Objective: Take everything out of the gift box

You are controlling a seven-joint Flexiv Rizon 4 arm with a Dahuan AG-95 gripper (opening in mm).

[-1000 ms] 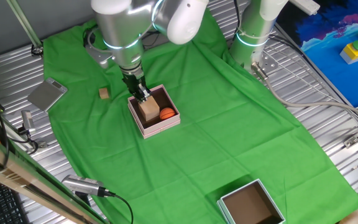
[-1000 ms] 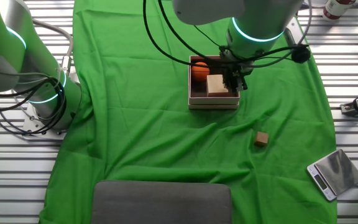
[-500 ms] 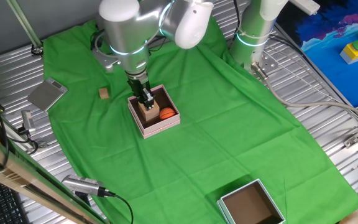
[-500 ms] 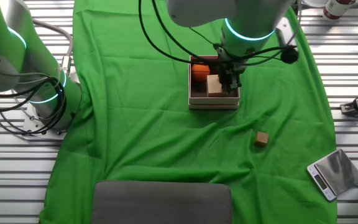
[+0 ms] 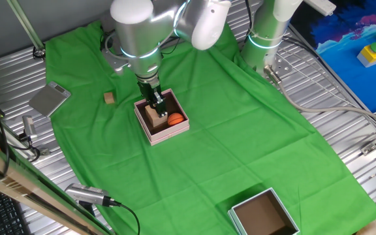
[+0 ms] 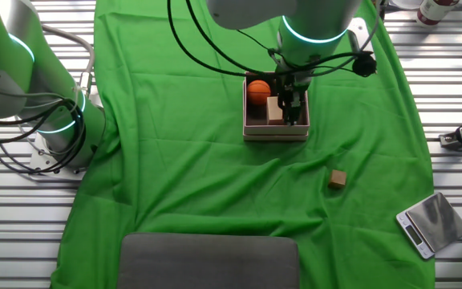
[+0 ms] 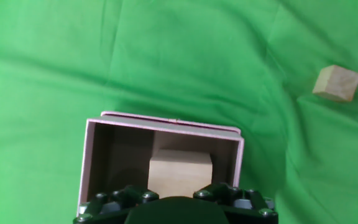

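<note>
The gift box [image 5: 177, 132] has pale pink walls and a dark inside, and it sits on the green cloth left of centre. It also shows in the other fixed view [image 6: 275, 133] and the hand view [image 7: 166, 121]. Inside are a tan wooden cube [image 5: 151, 118] [image 6: 273, 111] [image 7: 180, 171] and an orange ball [image 5: 175, 119] [image 6: 257, 91]. My gripper [image 5: 156, 104] [image 6: 290, 106] reaches down into the box, directly over the cube and partly covering it. It looks open. The hand view shows only the hand's dark body at the bottom edge, and the ball is hidden there.
A small brown wooden block [image 5: 109, 97] [image 6: 338, 179] [image 7: 336, 83] lies on the cloth beside the box. A larger teal-grey box [image 5: 250, 199] stands at the front. A silver scale [image 5: 49, 99] [image 6: 432, 223] lies partly off the cloth. A second arm's base [image 5: 266, 32] stands at the back.
My gripper has slid from the box's wall side further over the cube and sits lower in the box. The cube and ball have not moved.
</note>
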